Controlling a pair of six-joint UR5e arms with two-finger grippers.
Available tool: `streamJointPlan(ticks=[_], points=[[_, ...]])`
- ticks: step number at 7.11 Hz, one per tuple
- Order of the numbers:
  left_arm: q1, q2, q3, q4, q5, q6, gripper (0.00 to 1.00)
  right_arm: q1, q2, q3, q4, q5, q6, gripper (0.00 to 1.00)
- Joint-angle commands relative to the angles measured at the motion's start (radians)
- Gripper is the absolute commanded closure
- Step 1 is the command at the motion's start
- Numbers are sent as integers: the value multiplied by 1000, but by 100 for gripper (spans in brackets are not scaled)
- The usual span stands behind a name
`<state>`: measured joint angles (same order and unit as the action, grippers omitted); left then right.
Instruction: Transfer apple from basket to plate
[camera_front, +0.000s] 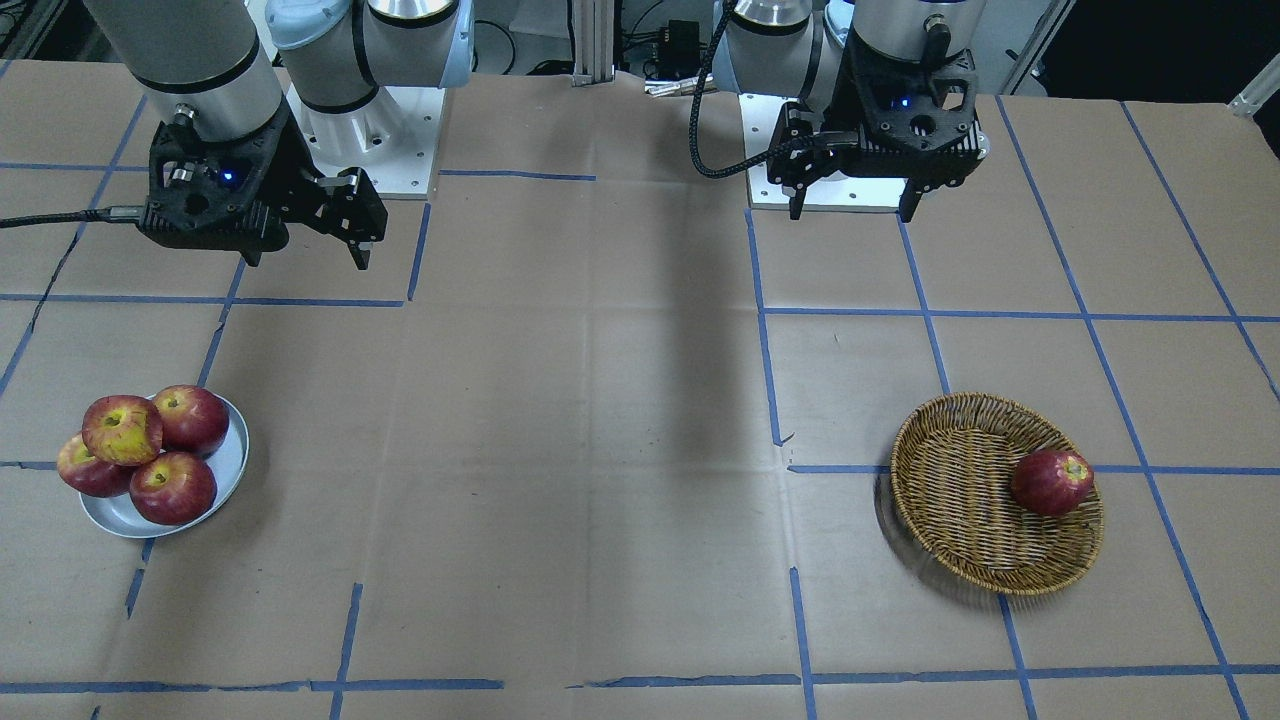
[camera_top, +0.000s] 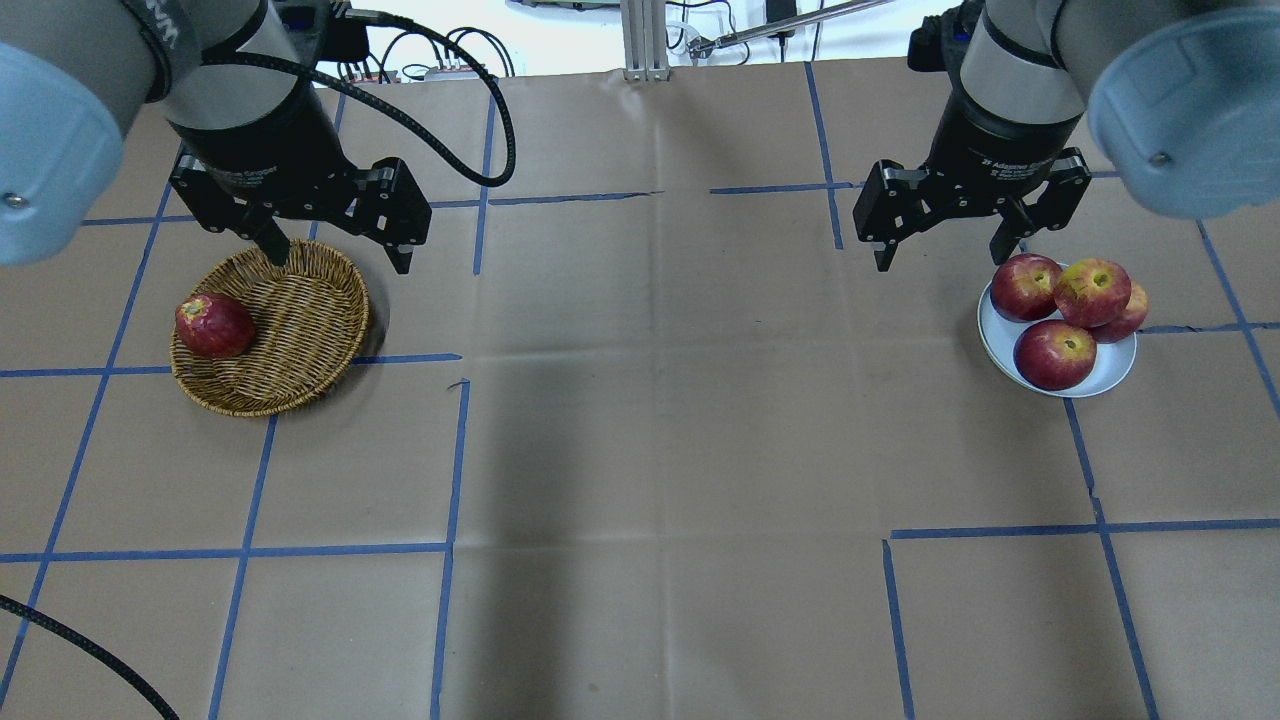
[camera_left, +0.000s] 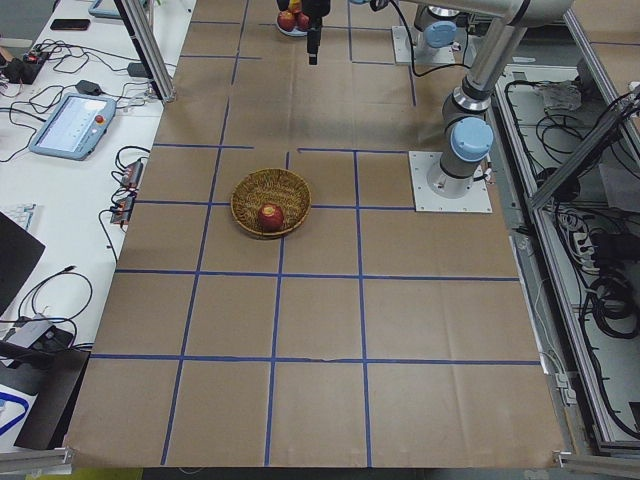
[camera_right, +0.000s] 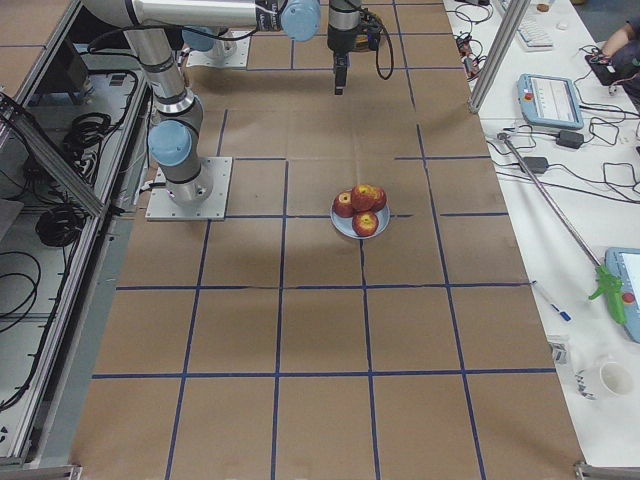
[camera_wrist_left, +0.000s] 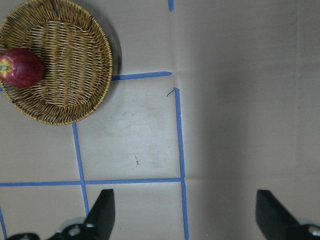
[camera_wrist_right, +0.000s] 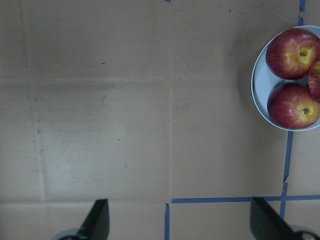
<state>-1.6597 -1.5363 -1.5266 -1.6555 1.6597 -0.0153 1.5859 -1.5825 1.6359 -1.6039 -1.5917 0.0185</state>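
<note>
The streaked red-and-yellow apple (camera_front: 122, 428) lies on top of three darker apples on the silvery plate (camera_front: 232, 462); it also shows in the overhead view (camera_top: 1092, 292) on the plate (camera_top: 1112, 368). The wicker basket (camera_front: 960, 480) (camera_top: 300, 320) holds one dark red apple (camera_front: 1052, 482) (camera_top: 213, 325). My left gripper (camera_top: 339, 258) (camera_front: 855, 213) hangs open and empty high above the table, to the side of the basket. My right gripper (camera_top: 940, 260) (camera_front: 306, 262) hangs open and empty just left of the plate in the overhead view. The left wrist view shows the basket (camera_wrist_left: 70, 55) at upper left.
Brown paper with blue tape lines (camera_top: 450, 450) covers the table. The white arm base plates (camera_front: 400, 150) (camera_front: 830, 190) sit at the robot's side. Tablets and cables (camera_left: 70, 120) lie on a side bench beyond the table edge.
</note>
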Motion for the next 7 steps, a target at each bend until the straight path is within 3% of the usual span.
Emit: streamJointPlan(ticks=[1, 7], points=[[0, 1, 0, 0, 0, 0, 1, -1, -5, 4, -10, 3, 0, 0], [0, -1, -3, 2, -3, 0, 1, -3, -4, 2, -10, 6, 0, 0]])
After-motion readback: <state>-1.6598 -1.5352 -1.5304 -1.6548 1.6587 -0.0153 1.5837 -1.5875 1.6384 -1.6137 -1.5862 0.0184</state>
